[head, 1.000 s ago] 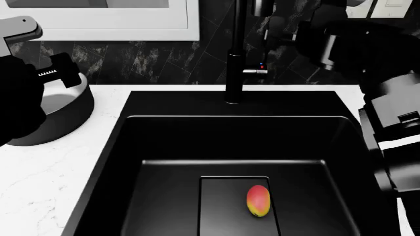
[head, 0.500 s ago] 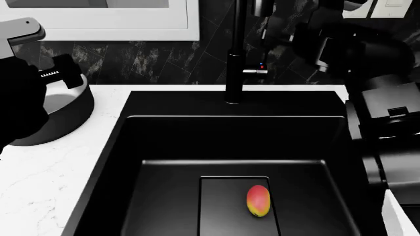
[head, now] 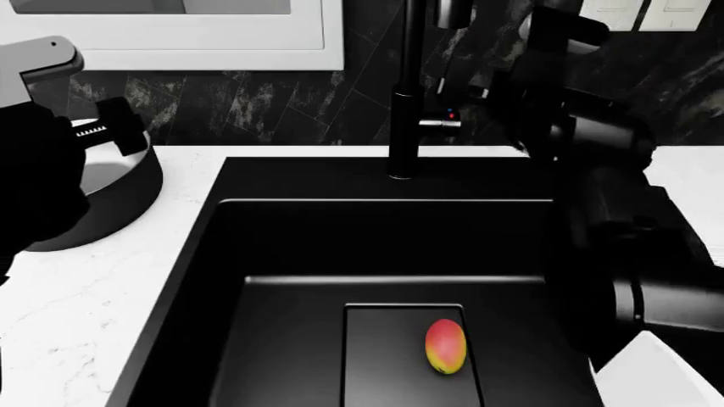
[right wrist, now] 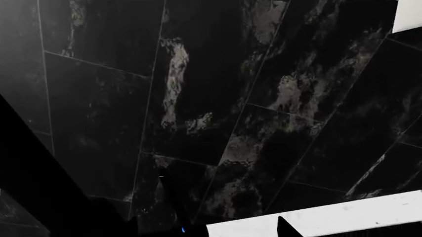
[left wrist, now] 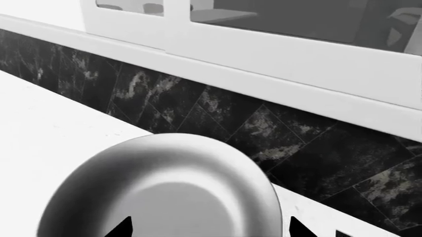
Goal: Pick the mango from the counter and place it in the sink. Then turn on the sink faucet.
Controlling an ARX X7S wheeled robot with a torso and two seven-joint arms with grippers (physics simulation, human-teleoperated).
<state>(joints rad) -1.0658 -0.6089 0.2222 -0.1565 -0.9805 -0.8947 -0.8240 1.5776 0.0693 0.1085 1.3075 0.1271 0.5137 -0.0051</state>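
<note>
- The mango (head: 446,346) lies in the sink (head: 283,246), on the flat drain plate (head: 385,356) in its floor. It is yellow-green at one end and red-orange at the other.
- Nothing touches the mango. Both arms are well apart from it.
- The sink faucet (head: 404,93) stands tall at the back edge of the sink. Its small chrome lever (head: 443,122) sticks out to the side, with a red mark and a blue mark just above it.
- The right arm (head: 588,170) reaches up over the right side of the sink toward the faucet. The right gripper (head: 481,72) is near the lever, but it is black on a black wall, so I cannot tell if its fingers are spread or pressed together, or if it touches the lever.
- The left gripper (left wrist: 207,228) hangs over the round grey pot (head: 108,195) on the white counter (head: 68,322). In the left wrist view its 2 dark fingertips (left wrist: 122,228) stand wide apart, and they hold nothing.
- Behind the counter is a dark tiled wall (left wrist: 264,128) with a white window frame (left wrist: 277,54) above it.
</note>
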